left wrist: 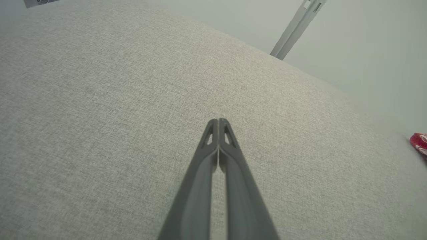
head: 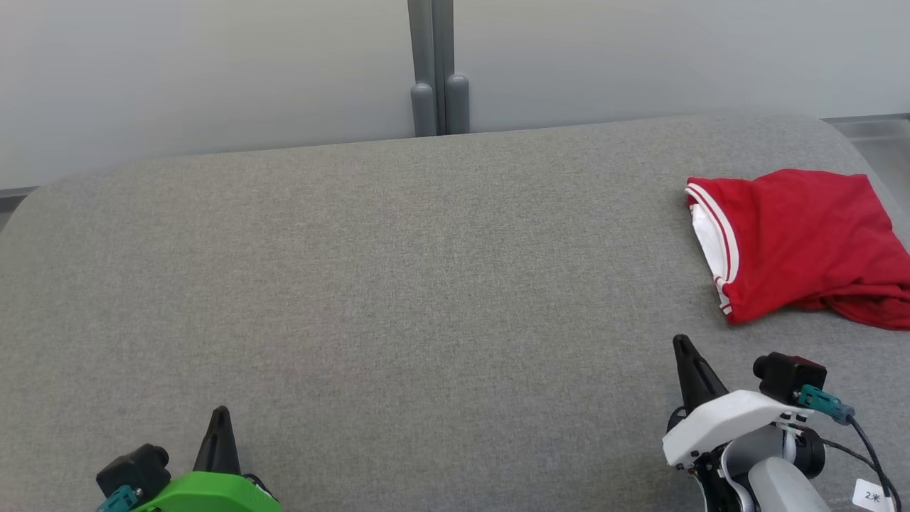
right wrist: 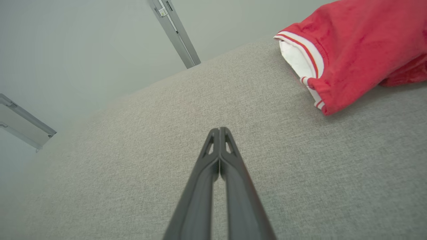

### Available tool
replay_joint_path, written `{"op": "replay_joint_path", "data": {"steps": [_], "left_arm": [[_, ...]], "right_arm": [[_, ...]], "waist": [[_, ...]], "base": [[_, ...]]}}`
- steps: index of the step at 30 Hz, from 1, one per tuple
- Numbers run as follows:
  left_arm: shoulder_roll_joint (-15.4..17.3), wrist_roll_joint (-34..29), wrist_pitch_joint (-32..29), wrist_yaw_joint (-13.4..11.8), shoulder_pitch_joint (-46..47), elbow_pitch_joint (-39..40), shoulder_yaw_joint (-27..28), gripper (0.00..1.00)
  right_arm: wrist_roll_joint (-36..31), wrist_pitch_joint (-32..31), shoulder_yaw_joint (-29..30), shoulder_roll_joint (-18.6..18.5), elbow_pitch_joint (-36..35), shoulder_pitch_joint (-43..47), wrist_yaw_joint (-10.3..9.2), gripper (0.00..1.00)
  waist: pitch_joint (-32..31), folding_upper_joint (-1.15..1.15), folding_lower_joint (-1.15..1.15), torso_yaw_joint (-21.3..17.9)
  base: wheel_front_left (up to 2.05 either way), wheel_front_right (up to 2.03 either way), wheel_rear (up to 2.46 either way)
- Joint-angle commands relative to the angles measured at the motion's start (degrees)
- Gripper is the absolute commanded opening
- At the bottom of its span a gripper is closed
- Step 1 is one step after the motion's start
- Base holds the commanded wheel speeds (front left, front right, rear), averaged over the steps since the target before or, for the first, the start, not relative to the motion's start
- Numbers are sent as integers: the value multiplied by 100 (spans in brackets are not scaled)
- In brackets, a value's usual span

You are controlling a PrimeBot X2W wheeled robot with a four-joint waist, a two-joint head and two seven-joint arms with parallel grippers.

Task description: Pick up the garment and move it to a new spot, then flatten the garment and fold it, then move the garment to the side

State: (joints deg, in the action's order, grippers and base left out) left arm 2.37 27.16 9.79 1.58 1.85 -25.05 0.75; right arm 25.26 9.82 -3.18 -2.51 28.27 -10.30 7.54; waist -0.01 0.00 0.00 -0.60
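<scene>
The garment (head: pixel 803 245) is red with a white-and-red striped hem and a white inside, lying bunched near the right edge of the grey cushioned surface (head: pixel 426 284). In the right wrist view the garment (right wrist: pixel 360 50) lies ahead and to the right of my right gripper (right wrist: pixel 219 130), which is shut and empty. In the head view my right gripper (head: pixel 682 345) hovers just short of the garment, apart from it. My left gripper (head: pixel 220 412) sits at the lower left, far from the garment. Seen from its wrist, the left gripper (left wrist: pixel 218 120) is shut on nothing, with a sliver of the garment (left wrist: pixel 419 141) at the right edge.
A pale wall runs behind the surface, with a grey vertical post (head: pixel 437 71) at its middle. The surface's rounded right edge (head: pixel 874 171) lies just beyond the garment. Wide bare fabric spreads between the two grippers.
</scene>
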Motion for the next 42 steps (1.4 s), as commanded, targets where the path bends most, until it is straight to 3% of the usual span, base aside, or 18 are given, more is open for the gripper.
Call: {"op": "replay_joint_path", "data": {"steps": [1,42], "left_arm": [[25,312,-59,51,152,143,46,0],[48,3487,-876,335,309,673,335,0]], "right_arm": [[318,-63,52,-18,-164,-37,-2,0],[3591,-855,511,-34,-856,224,-4,0]], "waist": [[0,0,0,1],[7,0,0,25]], "base": [[0,0,0],[0,0,0]]}}
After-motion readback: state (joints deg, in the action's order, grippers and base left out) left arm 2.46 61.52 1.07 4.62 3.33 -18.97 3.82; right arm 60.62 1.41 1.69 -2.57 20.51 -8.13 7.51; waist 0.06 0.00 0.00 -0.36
